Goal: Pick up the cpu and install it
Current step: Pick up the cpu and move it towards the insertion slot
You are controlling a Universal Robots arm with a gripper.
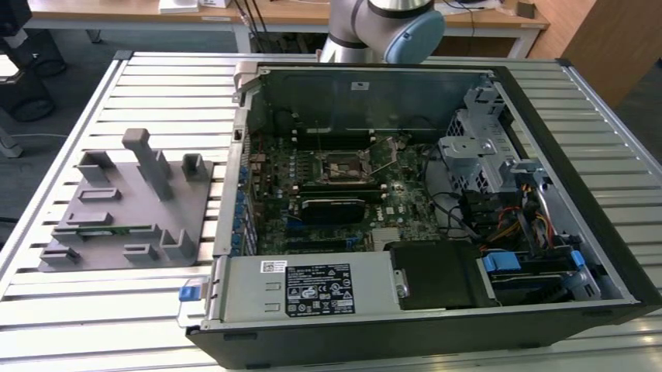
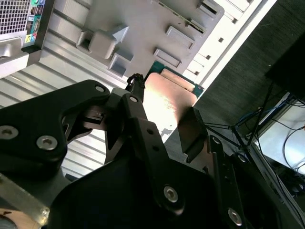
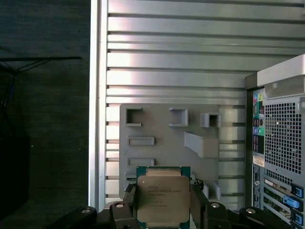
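Two opposite edges of the cpu [image 3: 163,200] are pinched by the end effector [image 3: 164,190], whose black fingers [image 3: 196,195] are clamped on it in both wrist views. The chip hangs clear above the grey fixture tray [image 1: 114,209], which lies on the slatted bench [image 1: 62,298] at the exterior view's left, just beside the open computer case [image 1: 373,97]. The silver lid faces the first wrist camera, so the contact side looks down toward the tray. The chip is slightly oblong, its long axis running along the fingers' faces. Its edges run square to the tray's edges and the bench slats, and its flat face looks roughly level. The hold is on thin edges alone, so a jolt could let the chip slide or tip between the fingers. A small tilt or twist carried to the socket [image 1: 342,165], in the centre of the exterior view, would likely seat it crooked and harm the contacts. The case walls and the parts round the socket leave little room, so a clipped edge is another risk.
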